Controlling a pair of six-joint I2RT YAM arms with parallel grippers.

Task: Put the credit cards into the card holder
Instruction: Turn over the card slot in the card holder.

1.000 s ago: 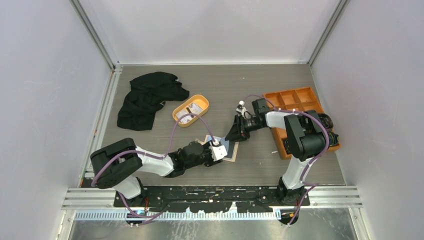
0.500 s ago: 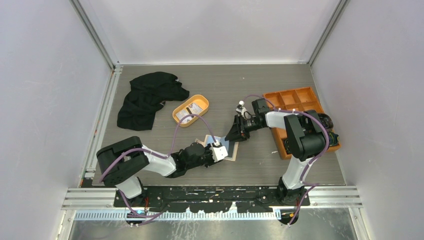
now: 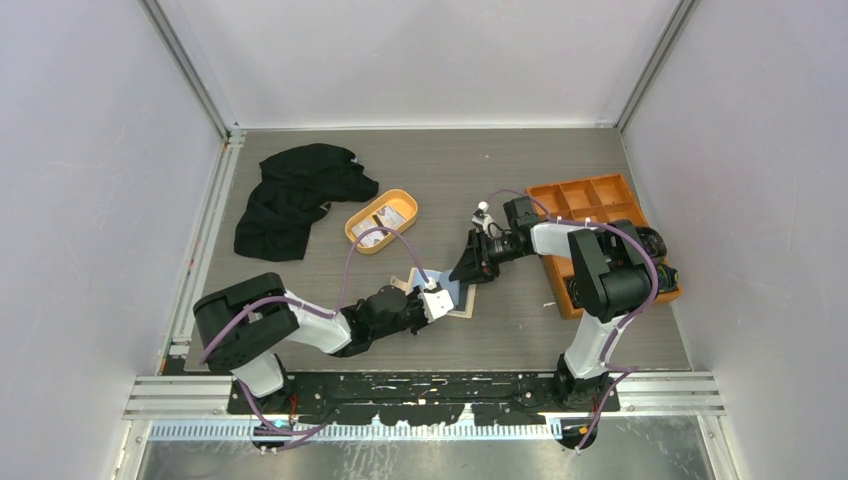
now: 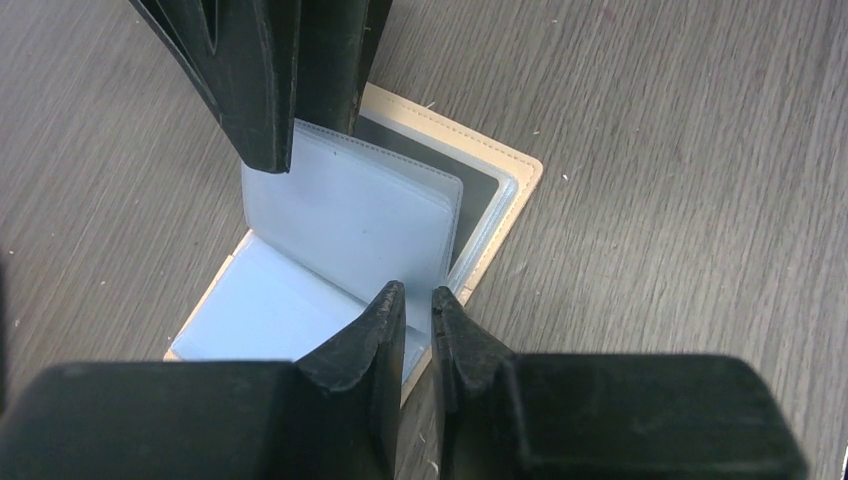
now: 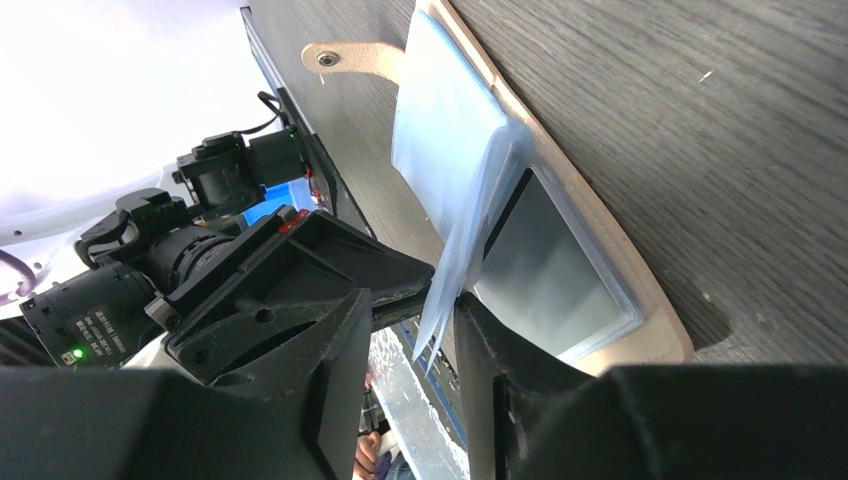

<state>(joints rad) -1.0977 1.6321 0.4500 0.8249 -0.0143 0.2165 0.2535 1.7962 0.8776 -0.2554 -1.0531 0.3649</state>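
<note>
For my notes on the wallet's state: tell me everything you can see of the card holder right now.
The card holder lies open and flat on the grey table: beige leather-like cover, snap tab, pale blue clear plastic pockets inside. One plastic leaf stands lifted; the right gripper straddles one edge of it with jaws apart, and the left gripper has its jaws nearly closed at the opposite edge.

Card holder (image 3: pixel 458 296) open flat on bench (image 3: pixel 520 330), beige w/ pale-blue sleeves, one lifted; credit cards (image 3: pixel 384 222) in orange tray (image 3: pixel 349 230).
</note>
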